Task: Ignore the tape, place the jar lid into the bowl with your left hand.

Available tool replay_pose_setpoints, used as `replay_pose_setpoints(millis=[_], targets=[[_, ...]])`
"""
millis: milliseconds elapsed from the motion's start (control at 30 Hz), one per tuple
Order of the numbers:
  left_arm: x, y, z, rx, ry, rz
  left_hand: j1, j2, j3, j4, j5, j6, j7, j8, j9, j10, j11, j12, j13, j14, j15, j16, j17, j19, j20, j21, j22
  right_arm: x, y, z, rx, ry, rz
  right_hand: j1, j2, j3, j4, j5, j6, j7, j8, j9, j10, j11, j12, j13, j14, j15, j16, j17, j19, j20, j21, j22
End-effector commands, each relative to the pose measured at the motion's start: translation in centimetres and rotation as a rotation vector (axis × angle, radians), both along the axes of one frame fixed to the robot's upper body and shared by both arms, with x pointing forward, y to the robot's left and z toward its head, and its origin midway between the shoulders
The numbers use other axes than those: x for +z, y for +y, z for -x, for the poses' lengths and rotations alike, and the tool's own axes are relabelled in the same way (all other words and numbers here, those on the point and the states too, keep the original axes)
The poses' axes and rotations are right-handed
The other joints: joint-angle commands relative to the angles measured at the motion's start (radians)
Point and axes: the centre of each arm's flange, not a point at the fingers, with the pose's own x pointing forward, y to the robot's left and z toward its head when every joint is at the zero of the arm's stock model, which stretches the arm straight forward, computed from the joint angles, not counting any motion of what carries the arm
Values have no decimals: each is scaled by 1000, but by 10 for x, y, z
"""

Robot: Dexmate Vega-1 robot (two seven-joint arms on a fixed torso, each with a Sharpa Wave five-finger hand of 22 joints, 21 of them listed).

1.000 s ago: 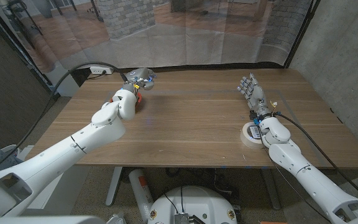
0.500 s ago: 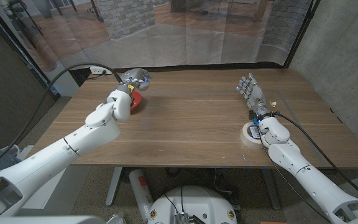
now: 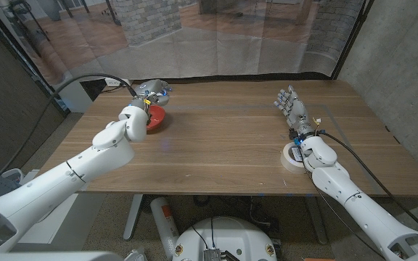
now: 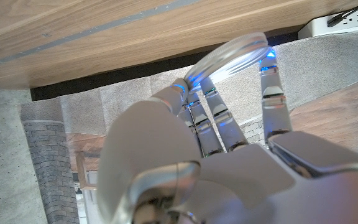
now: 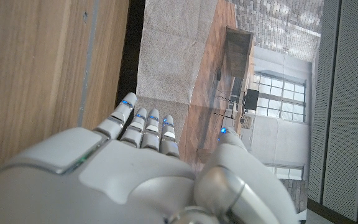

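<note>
clear round jar lid (image 4: 232,55) pinched by left hand (image 4: 216,155).

I'm seeing a roll of white tape (image 3: 292,156) lying flat on the wooden worktop (image 3: 223,138) near its front edge, a white power strip (image 3: 113,83) sitting off the far left corner, and clear plastic sheeting (image 3: 216,36) hanging behind.

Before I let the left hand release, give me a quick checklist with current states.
1. Jar lid held in the left hand fingers: ok.
2. Left hand directly above the red bowl: cannot tell; in the head view it sits at the bowl's far edge.
3. Bowl upright on the table: ok.
4. Tape untouched, by the right wrist: ok.
5. Right hand away from the bowl, fingers apart: ok.
</note>
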Motion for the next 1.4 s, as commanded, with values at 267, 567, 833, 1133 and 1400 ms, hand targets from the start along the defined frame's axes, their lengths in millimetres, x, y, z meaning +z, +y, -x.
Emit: replay_pose_setpoints(millis=[267, 567, 833, 1133, 1400], targets=[[4, 27, 2, 23, -27, 33, 9, -1, 4, 2, 3, 13, -4, -2, 3, 12, -6, -1, 3, 8, -45, -4, 3, 52, -159, 5, 4, 5, 1, -4, -4, 2, 10, 0, 7, 4, -5, -1, 9, 2, 7, 2, 5, 1, 1, 6, 7, -5, -3, 2, 11, -2, -4, 5], [6, 43, 5, 25, -44, 54, 7, -2, 3, 3, 3, 17, -9, -1, 3, 14, -10, -3, 4, 10, -52, -5, 4, 49, -164, 5, 4, 5, 1, -8, -2, 7, 12, 0, 8, 4, -6, -1, 9, 2, 7, 2, 6, -1, 1, 6, 8, -4, -3, 2, 12, -2, -8, 5], [7, 52, 5, 20, -52, 61, 7, -1, 3, 3, 3, 23, -17, 0, 3, 17, -13, -5, 5, 11, -56, -6, 6, 44, -166, 4, 4, 5, 0, -10, -2, 10, 14, -1, 8, 3, -7, -1, 8, 2, 6, 2, 6, 1, 1, 6, 8, -3, -3, 2, 14, -3, -11, 5], [7, 61, -1, 28, -41, 67, 7, -2, 3, 3, 2, 27, -19, 1, 2, 20, -20, -7, 6, 8, -60, -8, 7, 37, -167, 2, 4, 5, 1, -12, -1, 16, 8, -1, 9, 3, -8, -1, 8, 2, 6, 2, 5, 0, 1, 6, 9, -4, -3, 2, 15, -3, -15, 5], [6, 72, -5, 33, -33, 74, 8, -2, 3, 3, 2, 33, -22, 3, 2, 22, -22, -8, 7, 9, -66, -9, 8, 30, -170, 1, 4, 4, 2, -12, -2, 19, 9, -1, 9, 3, -9, -1, 8, 2, 6, 2, 6, 0, 1, 6, 8, -4, -3, 2, 17, -3, -18, 5]])
